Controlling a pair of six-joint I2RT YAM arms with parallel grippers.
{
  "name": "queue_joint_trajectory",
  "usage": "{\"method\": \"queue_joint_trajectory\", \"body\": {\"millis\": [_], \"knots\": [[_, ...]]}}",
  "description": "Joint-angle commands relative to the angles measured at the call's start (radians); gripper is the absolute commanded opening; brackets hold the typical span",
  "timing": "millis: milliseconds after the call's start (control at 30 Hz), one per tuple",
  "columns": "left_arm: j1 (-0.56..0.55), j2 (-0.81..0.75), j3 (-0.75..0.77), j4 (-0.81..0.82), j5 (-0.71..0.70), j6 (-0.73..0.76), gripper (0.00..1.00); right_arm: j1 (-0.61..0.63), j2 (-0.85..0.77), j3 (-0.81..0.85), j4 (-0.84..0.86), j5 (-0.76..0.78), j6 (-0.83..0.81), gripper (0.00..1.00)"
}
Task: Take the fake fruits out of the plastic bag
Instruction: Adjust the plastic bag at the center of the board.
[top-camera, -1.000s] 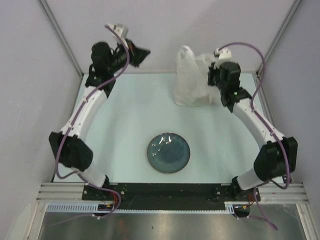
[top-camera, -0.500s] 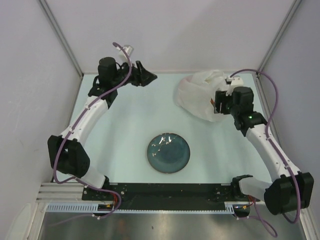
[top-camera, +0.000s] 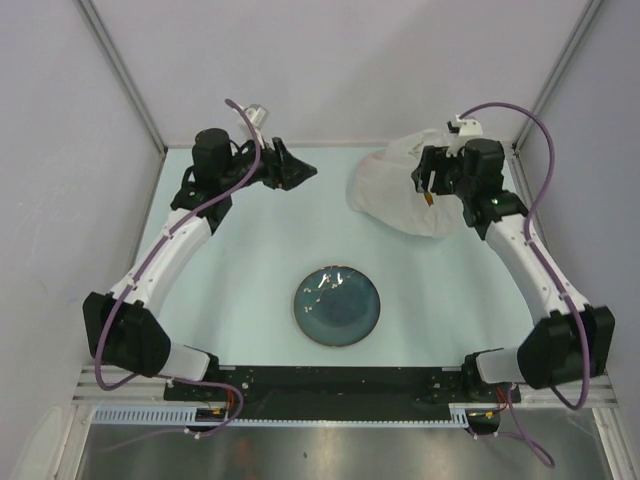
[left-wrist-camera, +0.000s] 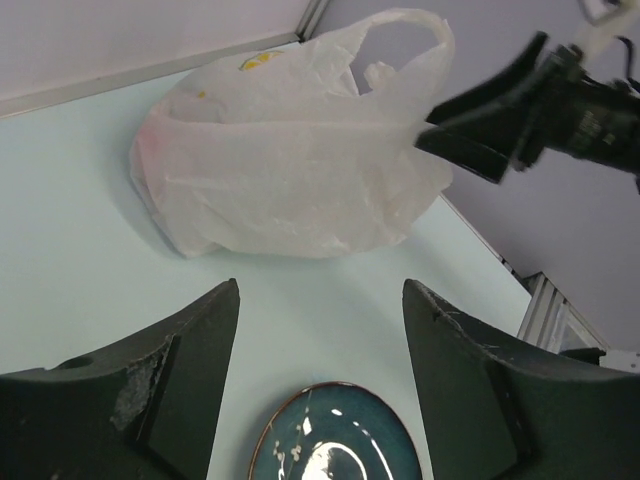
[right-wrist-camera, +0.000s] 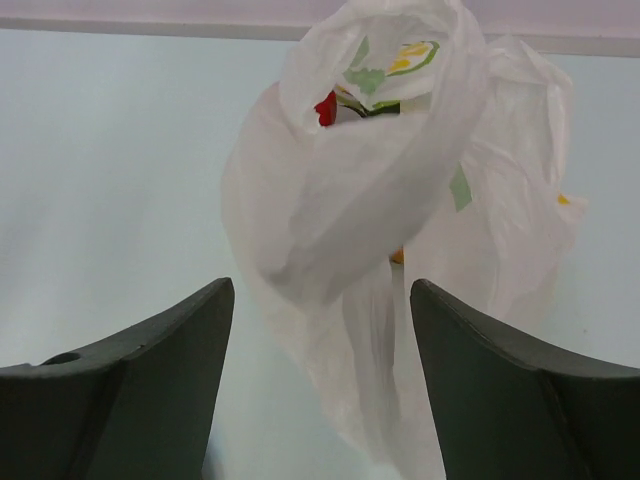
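Observation:
The plastic bag (top-camera: 398, 190) lies slumped on the table at the back right, its loop handles up by the right arm. In the right wrist view the plastic bag's (right-wrist-camera: 380, 200) mouth faces me, and inside it show a red fake fruit (right-wrist-camera: 326, 108) and some green and yellow. My right gripper (top-camera: 422, 187) stands open at the bag's right side, a limp fold hanging loose in front of its fingers (right-wrist-camera: 150, 390). My left gripper (top-camera: 303, 171) is open and empty, well to the left of the plastic bag (left-wrist-camera: 290, 170) and pointing toward it.
A dark blue-grey plate (top-camera: 337, 306) sits near the table's middle front with nothing on it; the left wrist view shows the plate (left-wrist-camera: 335, 440) below the left gripper (left-wrist-camera: 320, 285). Walls and frame posts stand close behind the bag.
Both grippers have opened. The bag, standing upright a second ago, has dropped and slumped on the table. The left gripper has come down and swung right toward the bag.

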Motion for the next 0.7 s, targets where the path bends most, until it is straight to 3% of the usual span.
{"method": "queue_joint_trajectory", "body": {"millis": [0,133,300,400,433,533,600,667], "knots": [[-0.021,-0.090,-0.032,-0.015,0.015,0.043,0.72,-0.010,0.110,0.140,0.125,-0.004,0.060,0.75],[-0.021,-0.119,-0.047,-0.076,0.004,0.089,0.72,0.007,0.194,0.221,0.153,-0.030,0.082,0.66],[-0.022,-0.097,0.022,-0.185,-0.028,0.205,0.73,0.089,0.226,0.296,0.124,0.067,0.023,0.66],[-0.022,-0.061,0.086,-0.258,-0.046,0.265,0.72,0.133,0.262,0.337,0.099,0.076,-0.024,0.47],[-0.022,-0.053,0.097,-0.274,-0.068,0.278,0.72,0.151,0.274,0.348,0.091,0.079,-0.026,0.29],[-0.022,-0.034,0.132,-0.320,-0.109,0.356,0.73,0.164,0.346,0.396,0.073,0.033,0.017,0.01],[-0.027,-0.031,0.163,-0.351,-0.225,0.475,0.76,0.168,0.415,0.431,0.080,-0.037,0.119,0.00],[-0.023,-0.022,0.210,-0.399,-0.325,0.541,0.86,0.208,0.475,0.538,0.067,-0.089,0.225,0.02]]}}
